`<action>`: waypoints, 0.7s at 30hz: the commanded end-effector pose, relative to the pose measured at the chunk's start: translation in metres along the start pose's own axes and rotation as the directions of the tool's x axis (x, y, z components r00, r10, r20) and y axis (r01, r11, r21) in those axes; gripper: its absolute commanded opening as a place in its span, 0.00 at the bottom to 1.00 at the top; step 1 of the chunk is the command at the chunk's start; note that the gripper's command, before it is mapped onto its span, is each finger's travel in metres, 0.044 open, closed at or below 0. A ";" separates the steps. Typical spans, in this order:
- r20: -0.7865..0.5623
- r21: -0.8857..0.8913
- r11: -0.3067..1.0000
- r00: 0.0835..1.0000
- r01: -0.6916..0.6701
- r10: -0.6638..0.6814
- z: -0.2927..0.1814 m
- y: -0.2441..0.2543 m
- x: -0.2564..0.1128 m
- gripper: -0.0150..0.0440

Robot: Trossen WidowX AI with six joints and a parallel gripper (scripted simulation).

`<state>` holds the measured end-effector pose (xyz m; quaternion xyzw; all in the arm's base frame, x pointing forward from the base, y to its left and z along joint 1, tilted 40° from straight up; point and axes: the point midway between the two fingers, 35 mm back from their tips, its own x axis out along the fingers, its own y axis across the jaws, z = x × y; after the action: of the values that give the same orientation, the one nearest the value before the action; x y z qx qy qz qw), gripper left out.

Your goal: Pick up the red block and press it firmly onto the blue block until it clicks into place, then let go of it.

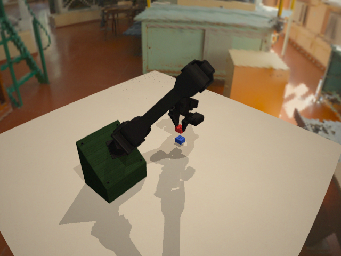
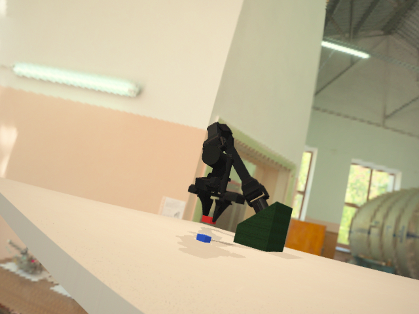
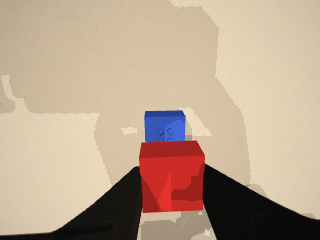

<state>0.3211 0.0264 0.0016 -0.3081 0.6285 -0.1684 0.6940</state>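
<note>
- Currently, we have the red block (image 1: 179, 129) (image 2: 207, 219) (image 3: 172, 182) pinched between the two black fingertips of our end effector (image 1: 180, 127) (image 2: 209, 218) (image 3: 170, 172).
- We hold it up in the air, off the table (image 1: 234, 178) (image 2: 169, 270) (image 3: 280, 75), with the fingers pointing downward.
- We see the blue block (image 1: 180, 139) (image 2: 203, 237) (image 3: 165, 127) resting on the table, its studded face upward.
- Our two blocks are apart: in the exterior view, there is a gap between the red one, above, and the blue one, below.
- From the wrist, we see the red block hide part of the blue block, with some of the round studs still showing past its edge.
- In that same view, we find a dark finger against each side of the red block, left and right.
- Our black arm (image 1: 159, 105) (image 2: 239, 167) rises from a dark green, slope-topped base (image 1: 95, 162) (image 2: 279, 233) on the table, reaches out and bends down toward the blocks.
- We see shadows of the arm spread over the pale tabletop, some of them around the blue block.
- We have the pressing and the letting go still undone.
</note>
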 end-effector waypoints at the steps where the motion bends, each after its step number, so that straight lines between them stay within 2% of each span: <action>1: 0.005 0.011 1.000 1.000 0.004 -0.005 0.003 0.000 0.008 0.25; 4: 0.005 0.011 1.000 1.000 0.005 -0.005 0.003 0.000 0.021 0.25; 21: 0.005 0.011 1.000 1.000 0.006 -0.006 0.003 0.000 0.037 0.25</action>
<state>0.3304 0.0048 -0.0255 -0.3032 0.6247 -0.1736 0.6984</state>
